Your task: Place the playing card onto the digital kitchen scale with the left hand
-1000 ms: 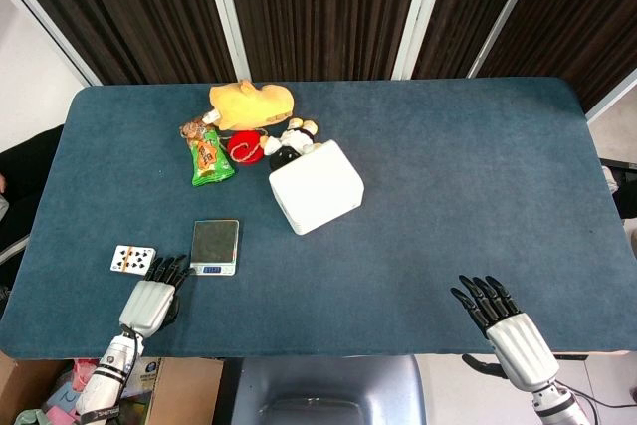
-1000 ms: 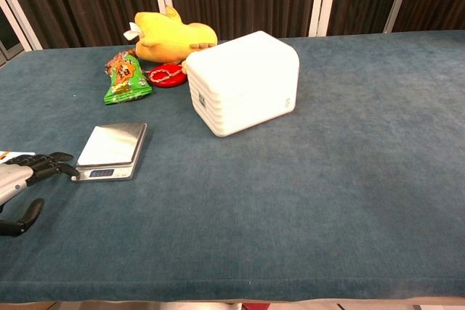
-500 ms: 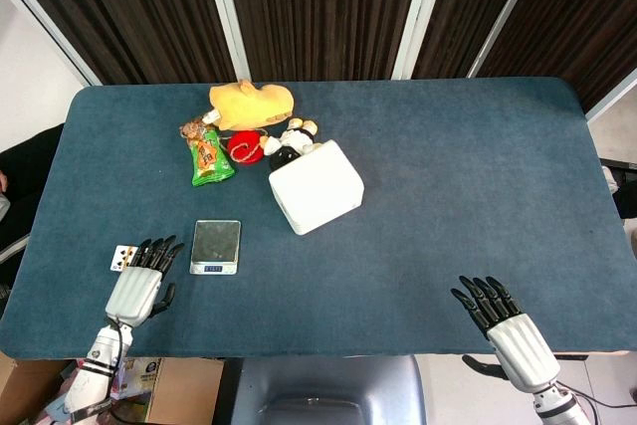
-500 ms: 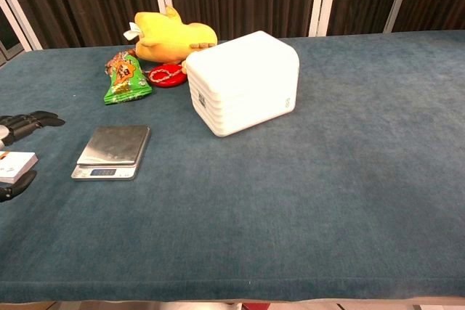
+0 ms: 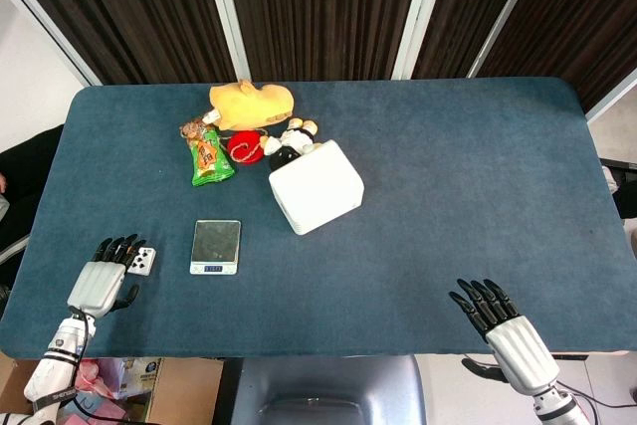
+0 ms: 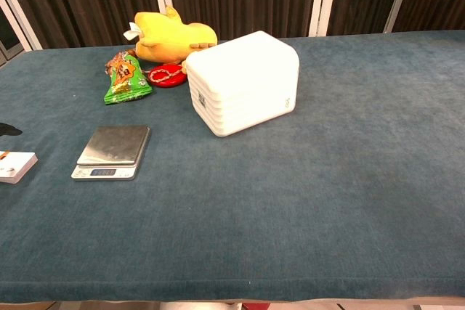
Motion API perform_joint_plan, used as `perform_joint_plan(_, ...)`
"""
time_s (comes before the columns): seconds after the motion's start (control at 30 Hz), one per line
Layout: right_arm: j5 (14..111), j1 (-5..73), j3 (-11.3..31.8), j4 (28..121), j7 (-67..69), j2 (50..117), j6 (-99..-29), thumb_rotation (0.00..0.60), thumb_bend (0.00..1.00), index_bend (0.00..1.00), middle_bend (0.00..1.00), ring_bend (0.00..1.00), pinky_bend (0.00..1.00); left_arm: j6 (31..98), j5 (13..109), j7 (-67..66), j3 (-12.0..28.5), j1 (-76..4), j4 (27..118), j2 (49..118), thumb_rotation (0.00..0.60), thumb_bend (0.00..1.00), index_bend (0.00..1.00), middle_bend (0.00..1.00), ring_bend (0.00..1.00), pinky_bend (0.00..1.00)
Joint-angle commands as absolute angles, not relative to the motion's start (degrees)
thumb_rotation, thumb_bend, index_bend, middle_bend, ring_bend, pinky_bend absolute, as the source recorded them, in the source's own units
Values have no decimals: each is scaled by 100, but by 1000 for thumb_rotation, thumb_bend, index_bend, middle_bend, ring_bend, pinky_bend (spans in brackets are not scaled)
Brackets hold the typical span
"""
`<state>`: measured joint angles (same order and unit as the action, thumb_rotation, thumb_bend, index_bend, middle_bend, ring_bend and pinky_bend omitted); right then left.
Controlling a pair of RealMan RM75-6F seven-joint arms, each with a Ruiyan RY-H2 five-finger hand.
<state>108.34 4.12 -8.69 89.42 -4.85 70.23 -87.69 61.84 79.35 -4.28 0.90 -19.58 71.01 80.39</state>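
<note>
The playing card [image 5: 145,261] lies flat on the blue table, left of the digital kitchen scale [image 5: 216,247]. In the chest view the card [image 6: 16,166] sits at the left edge, and the silver-topped scale [image 6: 112,152] stands just right of it. My left hand [image 5: 100,281] is at the table's front left, fingers spread and holding nothing, its fingers partly covering the card. Only a dark tip of it [image 6: 7,130] shows in the chest view. My right hand [image 5: 498,323] rests open at the front right edge, far from both objects.
A white box [image 5: 316,186] stands behind and right of the scale. Further back lie a green snack packet [image 5: 209,158], a red ring [image 5: 244,146], a black-and-white toy [image 5: 289,143] and a yellow plush [image 5: 251,104]. The table's front edge [image 5: 299,353] runs just below both hands.
My left hand has slid left from beside the scale, across the card, to the card's left side. The card is now partly covered by the hand's fingers. The right hand has stayed put.
</note>
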Motion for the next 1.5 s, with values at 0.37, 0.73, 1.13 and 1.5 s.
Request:
perform_joint_plan(0.37, 10815, 427, -874, 8972, -491, 7002, -8719, 600, 161, 0, 0, 0, 0, 5514, 7647, -314, 108, -2223, 6474, 8239, 600, 392, 95, 0, 0, 0)
perform_joint_plan(0.73, 10797, 433, -878, 8994, -535, 7005, -8667, 600, 161, 0, 0, 0, 0, 5428, 7509, -362, 175, -2272, 6092, 8496, 600, 384, 269, 109, 0, 0)
perform_joint_plan(1.13, 10781, 439, -877, 9000, -584, 7023, -8628, 600, 161, 0, 0, 0, 0, 5719, 7589, -247, 229, -2219, 5812, 8664, 600, 395, 628, 559, 173, 0)
perform_joint_plan(1.5, 10787, 437, -882, 9007, -604, 7026, -8625, 600, 161, 0, 0, 0, 0, 6291, 7642, -166, 408, -2115, 5560, 8930, 600, 462, 917, 881, 456, 0)
